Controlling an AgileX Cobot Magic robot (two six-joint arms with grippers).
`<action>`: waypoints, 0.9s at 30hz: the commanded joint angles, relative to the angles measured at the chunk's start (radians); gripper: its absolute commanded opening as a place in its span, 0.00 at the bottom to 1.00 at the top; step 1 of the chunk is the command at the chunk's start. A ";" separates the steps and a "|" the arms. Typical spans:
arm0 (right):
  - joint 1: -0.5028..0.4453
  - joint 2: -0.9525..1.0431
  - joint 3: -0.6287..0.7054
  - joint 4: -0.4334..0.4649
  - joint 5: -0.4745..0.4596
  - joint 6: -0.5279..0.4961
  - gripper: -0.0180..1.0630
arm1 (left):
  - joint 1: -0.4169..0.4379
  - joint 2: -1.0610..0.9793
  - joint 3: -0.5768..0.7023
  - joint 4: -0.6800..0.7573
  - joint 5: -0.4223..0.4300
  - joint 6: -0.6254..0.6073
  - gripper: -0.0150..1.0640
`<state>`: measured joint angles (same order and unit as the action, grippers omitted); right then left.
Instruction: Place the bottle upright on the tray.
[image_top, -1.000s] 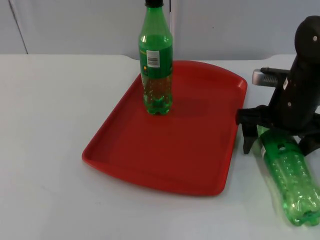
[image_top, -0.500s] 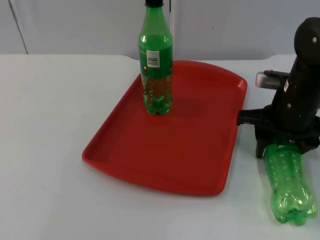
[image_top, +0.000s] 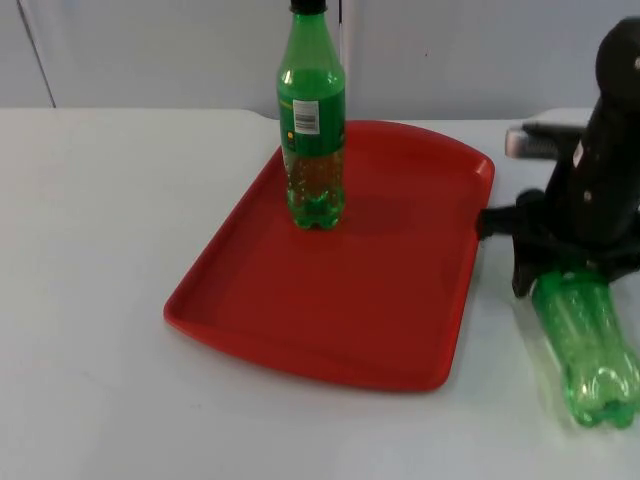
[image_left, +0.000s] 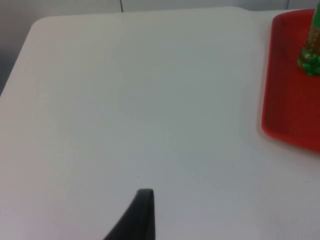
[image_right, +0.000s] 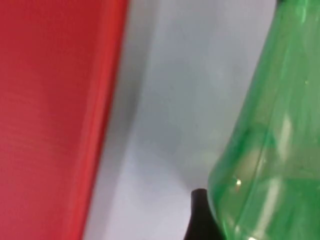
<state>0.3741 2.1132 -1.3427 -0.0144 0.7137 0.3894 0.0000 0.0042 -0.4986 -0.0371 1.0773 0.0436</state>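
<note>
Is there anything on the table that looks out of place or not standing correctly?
Yes. A second green bottle lies on its side on the table, right of the red tray, with the right gripper around its middle. The other bottle stands upright on the tray.

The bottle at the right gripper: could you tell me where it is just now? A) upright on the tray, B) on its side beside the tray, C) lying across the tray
B: the right gripper is at the middle of the lying bottle, which is off the red tray, to its right; another bottle stands upright on the tray.
</note>
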 joint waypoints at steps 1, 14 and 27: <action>0.008 -0.083 -0.038 -0.009 -0.010 -0.063 0.02 | -0.005 -0.004 0.004 0.003 -0.002 -0.001 0.97; 0.008 -0.294 -0.108 -0.003 -0.164 -0.231 0.02 | -0.005 -0.004 0.004 0.003 -0.002 -0.001 0.97; 0.062 -0.337 -0.108 -0.009 -0.644 -0.406 0.02 | -0.005 -0.004 0.004 0.004 -0.002 -0.001 0.97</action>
<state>0.4187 1.7916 -1.4421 -0.0189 0.2068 0.0219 0.0000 0.0042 -0.4986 -0.0371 1.0773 0.0436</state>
